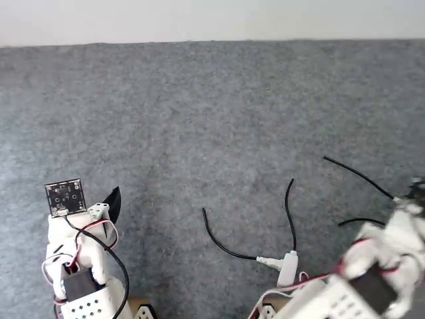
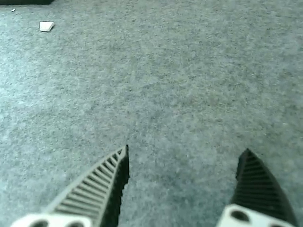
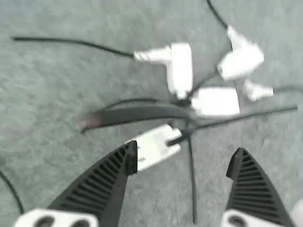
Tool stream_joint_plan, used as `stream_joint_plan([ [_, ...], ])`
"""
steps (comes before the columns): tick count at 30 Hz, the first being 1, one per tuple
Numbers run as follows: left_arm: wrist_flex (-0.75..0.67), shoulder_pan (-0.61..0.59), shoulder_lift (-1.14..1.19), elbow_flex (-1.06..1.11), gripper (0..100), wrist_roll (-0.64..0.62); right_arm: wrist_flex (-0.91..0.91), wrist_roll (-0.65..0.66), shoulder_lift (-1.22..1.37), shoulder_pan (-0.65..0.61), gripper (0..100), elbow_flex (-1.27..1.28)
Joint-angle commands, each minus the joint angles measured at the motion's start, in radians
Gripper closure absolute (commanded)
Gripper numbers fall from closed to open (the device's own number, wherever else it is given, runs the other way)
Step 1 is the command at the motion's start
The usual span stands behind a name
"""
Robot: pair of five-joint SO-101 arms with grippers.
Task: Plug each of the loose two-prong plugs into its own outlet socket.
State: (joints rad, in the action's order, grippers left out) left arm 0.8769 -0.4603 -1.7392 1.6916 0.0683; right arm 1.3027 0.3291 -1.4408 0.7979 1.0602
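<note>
Right gripper (image 3: 185, 149), jaws apart above plug (image 3: 154, 144): centre, lower, pinch body, not cord (image 3: 191, 189); left gripper (image 2: 185, 149) apart, well away.

Cable tangle (image 3: 142, 113) before right pincer (image 3: 183, 156)

Lab tabletop: grey felt (image 1: 199, 100), white wall (image 1: 199, 20)
</note>
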Motion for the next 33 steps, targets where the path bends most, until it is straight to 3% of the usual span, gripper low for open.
stream_joint_plan([
  [1,0.003,-0.006,-0.011,-0.036,66,-0.008,0.013,0.009,-0.297,-0.062,69.9,0.117],
  [3,0.003,-0.005,-0.011,-0.035,66,-0.008,0.002,0.008,-0.403,-0.073,69.9,0.198],
  [10,0.02,0.025,-0.011,-0.033,66,-0.005,-0.176,0.003,-0.311,-0.068,69.9,0.377],
  [19,0.066,0.091,-0.011,-0.012,66,0.0,-0.177,0.002,-0.372,-0.079,69.7,0.552],
  [23,0.075,0.123,-0.011,-0.004,66,-0.002,-0.174,0.002,-0.367,-0.168,69.8,0.626],
  [27,0.175,0.133,-0.009,-0.004,66,-0.002,-0.119,0.002,-0.372,-0.203,69.7,0.618],
  [33,0.222,0.157,-0.005,-0.004,66,-0.003,0.012,0.009,-0.372,-0.42,69.9,0.621],
])
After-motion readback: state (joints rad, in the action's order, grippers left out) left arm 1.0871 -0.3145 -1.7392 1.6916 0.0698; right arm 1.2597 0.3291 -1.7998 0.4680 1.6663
